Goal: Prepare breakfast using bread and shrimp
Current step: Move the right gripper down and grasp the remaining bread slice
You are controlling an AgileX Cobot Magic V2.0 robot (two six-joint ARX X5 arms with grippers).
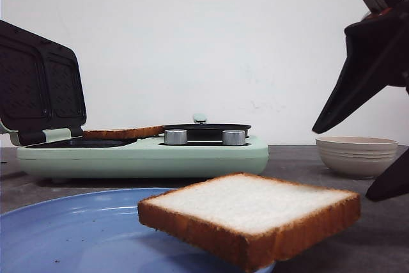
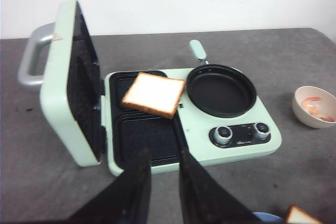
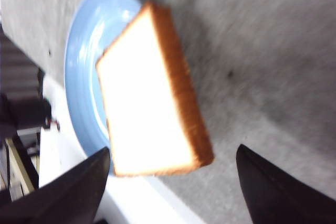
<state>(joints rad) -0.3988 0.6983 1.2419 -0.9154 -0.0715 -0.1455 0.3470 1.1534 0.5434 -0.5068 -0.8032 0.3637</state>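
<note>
One bread slice [image 1: 249,218] lies on the blue plate [image 1: 64,228] at the front, overhanging its right rim. In the right wrist view this slice [image 3: 149,98] lies just ahead of my right gripper [image 3: 173,149], whose jaws stand wide open and empty. In the front view my right gripper [image 1: 342,164] hangs at the right, above and beside the slice. A second bread slice [image 2: 154,94] lies askew on the far grill plate of the green sandwich maker [image 2: 252,150]. Pink shrimp [image 2: 316,107] sit in the beige bowl [image 2: 302,116]. My left gripper [image 2: 164,156] is open a little, empty, above the maker's near edge.
The maker's lid [image 2: 63,87] stands open on the left with a grey handle [image 2: 32,61]. A black frying pan [image 2: 221,90] sits on its right half, two knobs [image 2: 224,134] in front. The bowl [image 1: 356,155] stands at the right on the grey table [image 1: 307,164].
</note>
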